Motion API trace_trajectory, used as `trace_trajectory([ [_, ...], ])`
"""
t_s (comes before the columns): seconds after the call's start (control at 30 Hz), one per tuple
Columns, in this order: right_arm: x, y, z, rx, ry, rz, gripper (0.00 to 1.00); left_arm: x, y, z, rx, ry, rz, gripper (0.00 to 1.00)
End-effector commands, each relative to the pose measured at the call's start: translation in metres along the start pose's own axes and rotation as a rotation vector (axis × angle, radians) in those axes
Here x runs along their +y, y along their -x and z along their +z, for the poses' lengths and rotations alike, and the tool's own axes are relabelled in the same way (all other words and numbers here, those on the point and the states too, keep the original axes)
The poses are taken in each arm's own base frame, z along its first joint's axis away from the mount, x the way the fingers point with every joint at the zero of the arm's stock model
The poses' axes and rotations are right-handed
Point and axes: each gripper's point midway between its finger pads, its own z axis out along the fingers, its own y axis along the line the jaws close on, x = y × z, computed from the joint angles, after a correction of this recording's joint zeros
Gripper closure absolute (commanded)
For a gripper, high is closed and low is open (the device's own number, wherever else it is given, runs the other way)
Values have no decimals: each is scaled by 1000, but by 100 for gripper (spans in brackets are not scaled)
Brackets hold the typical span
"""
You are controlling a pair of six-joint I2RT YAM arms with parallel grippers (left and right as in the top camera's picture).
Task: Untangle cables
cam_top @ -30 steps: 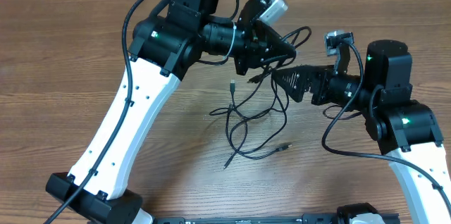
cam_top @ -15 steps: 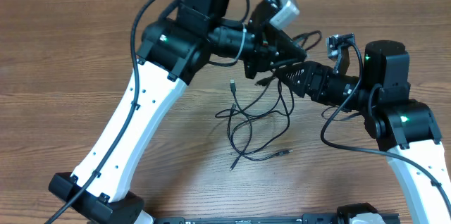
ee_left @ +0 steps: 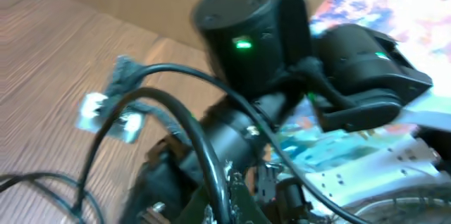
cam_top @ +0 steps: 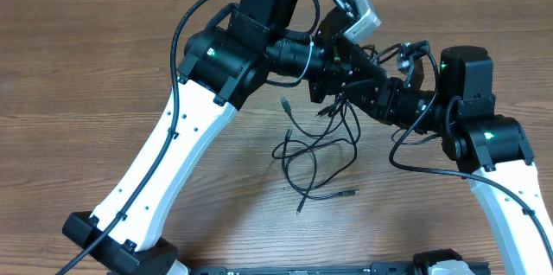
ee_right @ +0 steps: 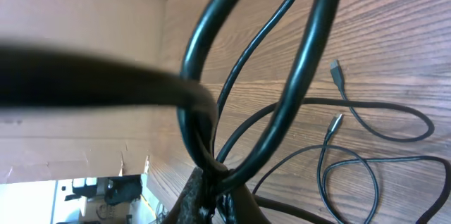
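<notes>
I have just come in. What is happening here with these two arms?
Two robot arms are working on a bunch of thin black cables. The left gripper and the right gripper meet close together above the wooden table. The right one seems to pinch several strands; the left one already holds the bunch up. Loops and plug ends trail down onto the table, not yet separated.

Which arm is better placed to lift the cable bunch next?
Left, probably: it already holds the bunch up. The right arm crowds close and seems to pinch several strands too.
</notes>
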Motion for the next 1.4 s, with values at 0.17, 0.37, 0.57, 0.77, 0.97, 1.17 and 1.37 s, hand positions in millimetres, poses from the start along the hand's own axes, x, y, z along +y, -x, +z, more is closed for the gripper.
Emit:
trace_trajectory([
  [0.17,9,1,-7,-15,15,-48,96,101,-9,-56,-45,505,-287,96],
  [0.37,4,4,-9,-38,-16,-67,96,130,-28,-97,-40,614,-393,96],
  [0.57,0,8,-9,-58,-43,-69,74,107,-25,-93,-29,429,-328,96],
  [0.77,4,7,-9,-50,-20,-73,14,71,-18,-69,-11,235,-195,96],
  [0.97,22,1,-9,-10,77,-66,11,48,-18,-43,31,167,-49,96],
  [1.17,31,-7,-10,41,131,57,16,33,-13,-24,43,129,130,96],
  [1.37,30,-6,-9,50,129,140,16,21,-9,-12,35,94,172,96],
])
